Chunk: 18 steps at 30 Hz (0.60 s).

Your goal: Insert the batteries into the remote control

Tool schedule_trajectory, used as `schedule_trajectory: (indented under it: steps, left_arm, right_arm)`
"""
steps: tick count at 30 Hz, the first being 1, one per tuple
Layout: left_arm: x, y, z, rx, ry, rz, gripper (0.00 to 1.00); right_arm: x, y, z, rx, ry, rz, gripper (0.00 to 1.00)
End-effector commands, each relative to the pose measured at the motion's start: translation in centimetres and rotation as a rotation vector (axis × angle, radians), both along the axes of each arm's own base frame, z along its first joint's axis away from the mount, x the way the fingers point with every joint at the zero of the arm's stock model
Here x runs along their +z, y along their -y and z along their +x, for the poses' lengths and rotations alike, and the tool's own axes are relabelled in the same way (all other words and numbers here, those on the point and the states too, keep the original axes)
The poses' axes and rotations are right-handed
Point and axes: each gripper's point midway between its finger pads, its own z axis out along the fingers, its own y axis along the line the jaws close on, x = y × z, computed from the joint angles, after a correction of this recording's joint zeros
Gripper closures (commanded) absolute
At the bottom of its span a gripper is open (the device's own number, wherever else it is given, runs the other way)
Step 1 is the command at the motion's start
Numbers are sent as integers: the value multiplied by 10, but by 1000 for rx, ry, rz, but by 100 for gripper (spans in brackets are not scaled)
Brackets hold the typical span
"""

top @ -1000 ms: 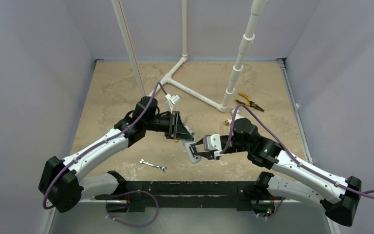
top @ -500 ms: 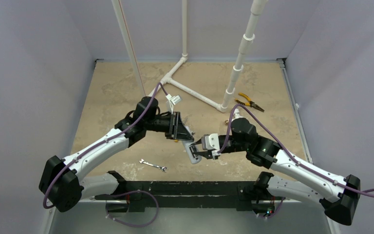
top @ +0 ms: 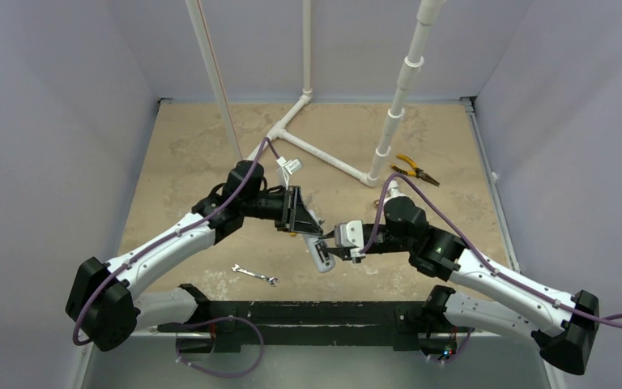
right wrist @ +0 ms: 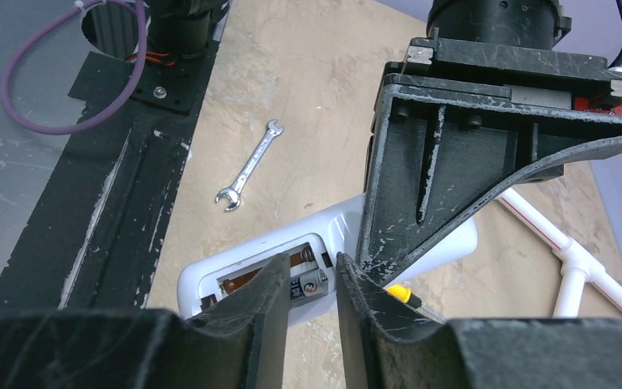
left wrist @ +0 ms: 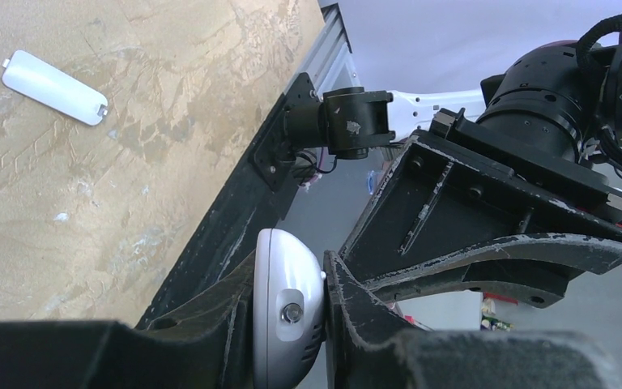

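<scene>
My left gripper [top: 298, 219] is shut on one end of the white remote control [top: 321, 255] and holds it well above the table; in the left wrist view [left wrist: 291, 279] the remote's rounded end [left wrist: 285, 324] is clamped between the fingers. The right wrist view shows the remote [right wrist: 347, 228] back up with its battery compartment open. A copper-coloured battery [right wrist: 247, 278] and a silver-and-black battery [right wrist: 312, 284] lie inside. My right gripper [right wrist: 308, 271] hovers right over the compartment, fingers a narrow gap apart, holding nothing; it also shows in the top view [top: 334, 249].
The white battery cover [left wrist: 55, 77] lies on the table. A small wrench [right wrist: 248, 166] lies near the front rail [top: 308, 312]. A yellow-handled screwdriver [right wrist: 401, 294] lies under the remote. Yellow-handled pliers [top: 417, 171] and a white PVC pipe frame [top: 324, 154] stand further back.
My right gripper has closed a little at the remote's open compartment. The left arm and the remote have stayed put.
</scene>
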Motion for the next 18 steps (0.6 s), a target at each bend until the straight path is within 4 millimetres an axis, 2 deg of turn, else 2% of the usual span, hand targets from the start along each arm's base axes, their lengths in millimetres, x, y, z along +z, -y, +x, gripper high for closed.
schedule_trajectory:
  steps: [1, 8, 18]
  left_arm:
    - [15, 5, 1, -29, 55, -44, 100]
    - [16, 5, 1, -29, 56, -47, 100]
    - [20, 5, 0, -27, 59, -56, 100]
  right_arm:
    - [3, 0, 6, -33, 2, 5, 78]
    - [-1, 1, 4, -34, -27, -9, 86]
    - [-14, 8, -2, -40, -73, -51, 87]
